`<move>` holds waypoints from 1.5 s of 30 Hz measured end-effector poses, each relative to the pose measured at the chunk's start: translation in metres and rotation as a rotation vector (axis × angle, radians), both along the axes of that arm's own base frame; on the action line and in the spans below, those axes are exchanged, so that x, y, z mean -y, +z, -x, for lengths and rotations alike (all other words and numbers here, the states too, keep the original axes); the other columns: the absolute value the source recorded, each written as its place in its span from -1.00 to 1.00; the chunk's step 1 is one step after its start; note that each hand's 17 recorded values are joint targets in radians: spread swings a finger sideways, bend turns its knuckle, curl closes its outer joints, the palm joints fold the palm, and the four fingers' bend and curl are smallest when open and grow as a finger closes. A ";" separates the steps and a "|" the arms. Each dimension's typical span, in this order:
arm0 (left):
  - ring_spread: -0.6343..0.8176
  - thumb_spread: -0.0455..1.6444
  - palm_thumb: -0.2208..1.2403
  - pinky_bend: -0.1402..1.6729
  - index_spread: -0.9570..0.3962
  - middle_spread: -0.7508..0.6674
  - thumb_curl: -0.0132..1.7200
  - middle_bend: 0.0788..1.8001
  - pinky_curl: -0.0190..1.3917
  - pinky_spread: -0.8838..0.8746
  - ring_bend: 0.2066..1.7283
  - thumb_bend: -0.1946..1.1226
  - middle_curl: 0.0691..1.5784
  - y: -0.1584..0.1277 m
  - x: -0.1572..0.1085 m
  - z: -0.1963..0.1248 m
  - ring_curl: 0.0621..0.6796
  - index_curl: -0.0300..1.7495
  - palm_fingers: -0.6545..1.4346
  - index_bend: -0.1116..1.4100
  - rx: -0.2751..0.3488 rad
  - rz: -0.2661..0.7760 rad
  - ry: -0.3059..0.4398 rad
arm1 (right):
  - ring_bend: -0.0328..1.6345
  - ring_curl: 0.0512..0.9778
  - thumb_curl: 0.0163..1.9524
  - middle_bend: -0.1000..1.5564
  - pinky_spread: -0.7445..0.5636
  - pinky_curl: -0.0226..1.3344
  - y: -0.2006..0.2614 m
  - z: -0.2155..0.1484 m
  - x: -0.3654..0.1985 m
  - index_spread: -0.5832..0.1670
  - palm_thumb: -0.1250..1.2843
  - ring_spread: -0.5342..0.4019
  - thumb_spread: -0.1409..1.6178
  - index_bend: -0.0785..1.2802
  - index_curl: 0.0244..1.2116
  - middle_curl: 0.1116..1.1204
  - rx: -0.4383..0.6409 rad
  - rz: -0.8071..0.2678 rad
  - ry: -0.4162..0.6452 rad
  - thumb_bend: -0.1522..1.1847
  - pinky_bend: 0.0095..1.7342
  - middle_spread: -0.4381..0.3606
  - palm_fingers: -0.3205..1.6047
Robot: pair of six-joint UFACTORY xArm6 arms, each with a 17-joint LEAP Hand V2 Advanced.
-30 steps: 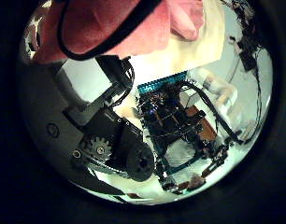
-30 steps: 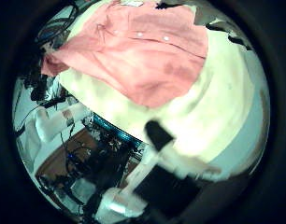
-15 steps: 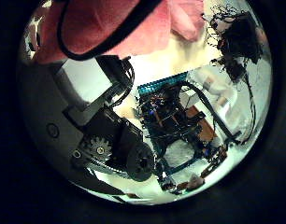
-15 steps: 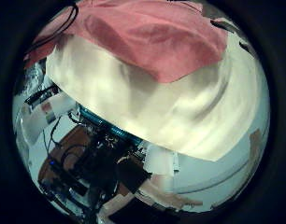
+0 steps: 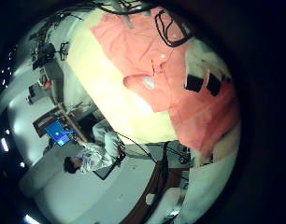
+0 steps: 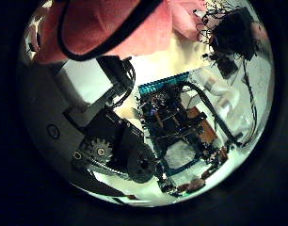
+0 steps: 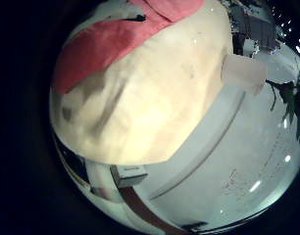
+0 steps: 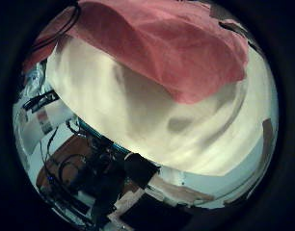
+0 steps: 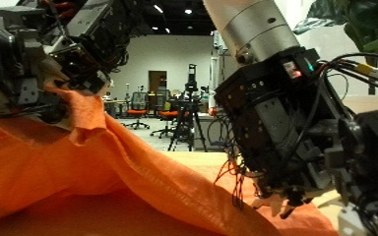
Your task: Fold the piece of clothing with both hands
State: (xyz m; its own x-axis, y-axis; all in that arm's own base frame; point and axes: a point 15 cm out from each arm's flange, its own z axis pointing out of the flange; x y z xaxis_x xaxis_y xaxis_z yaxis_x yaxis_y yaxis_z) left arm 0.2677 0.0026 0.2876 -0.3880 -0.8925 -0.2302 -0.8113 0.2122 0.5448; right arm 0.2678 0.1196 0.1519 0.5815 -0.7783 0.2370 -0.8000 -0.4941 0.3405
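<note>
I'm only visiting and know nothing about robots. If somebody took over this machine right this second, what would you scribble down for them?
Left hand: raised, and it appears to pinch the orange garment, which rises to a peak at it.
Right hand: has hold of the garment too, the cloth by it lifted off the table.
Garment: mostly spread on the table, parts lifted by both hands.
Done: picked up with both hands.
Left: both hands have to carry the fold over. No finished fold shows yet.
</note>
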 end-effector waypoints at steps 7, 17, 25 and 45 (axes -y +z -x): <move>-0.91 0.44 0.33 0.31 -0.58 -0.74 -0.68 0.05 -0.32 -0.83 0.01 -0.73 -0.26 0.000 0.001 -0.001 0.29 0.02 0.70 -0.62 0.003 0.001 0.002 | 0.17 -0.40 -0.64 -0.10 0.09 -0.82 -0.003 -0.013 -0.022 -0.15 -0.28 -0.33 0.21 -0.52 -0.29 -0.20 0.076 -0.047 0.003 -0.77 -0.25 -0.22 0.08; -0.91 0.44 0.33 0.31 -0.58 -0.74 -0.68 0.06 -0.32 -0.83 0.01 -0.73 -0.26 0.005 0.002 -0.005 0.29 0.02 0.70 -0.63 0.017 0.004 0.002 | 0.30 -0.22 -0.53 0.10 -0.68 -0.66 0.003 -0.012 -0.039 -0.59 0.37 -0.55 0.19 -0.15 0.00 -0.01 0.112 -0.064 0.045 -0.65 0.11 -0.58 0.73; -0.91 0.44 0.33 0.31 -0.58 -0.74 -0.68 0.06 -0.32 -0.83 0.01 -0.73 -0.26 0.010 0.004 -0.011 0.29 0.02 0.70 -0.63 0.036 0.010 0.001 | 0.48 -0.05 -0.42 0.37 -0.56 -0.48 0.009 -0.021 -0.029 -0.48 0.59 -0.38 0.20 0.23 0.22 0.14 0.125 -0.076 0.017 -0.64 0.32 -0.37 0.71; -0.91 0.44 0.33 0.31 -0.58 -0.74 -0.68 0.06 -0.32 -0.83 0.01 -0.73 -0.26 0.027 0.015 -0.014 0.29 0.02 0.70 -0.63 0.067 0.065 -0.040 | 0.71 0.24 -0.24 0.60 -0.26 -0.18 0.082 -0.019 0.014 -0.33 0.67 -0.29 0.32 0.55 0.49 0.39 0.209 -0.113 -0.076 -0.72 0.62 -0.31 0.50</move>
State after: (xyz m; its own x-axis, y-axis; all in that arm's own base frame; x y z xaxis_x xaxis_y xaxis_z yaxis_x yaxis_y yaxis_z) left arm 0.2822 -0.0126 0.3149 -0.4089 -0.8907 -0.1989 -0.8357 0.2779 0.4738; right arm 0.2869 0.1056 0.2340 0.4676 -0.8464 0.2547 -0.8836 -0.4552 0.1097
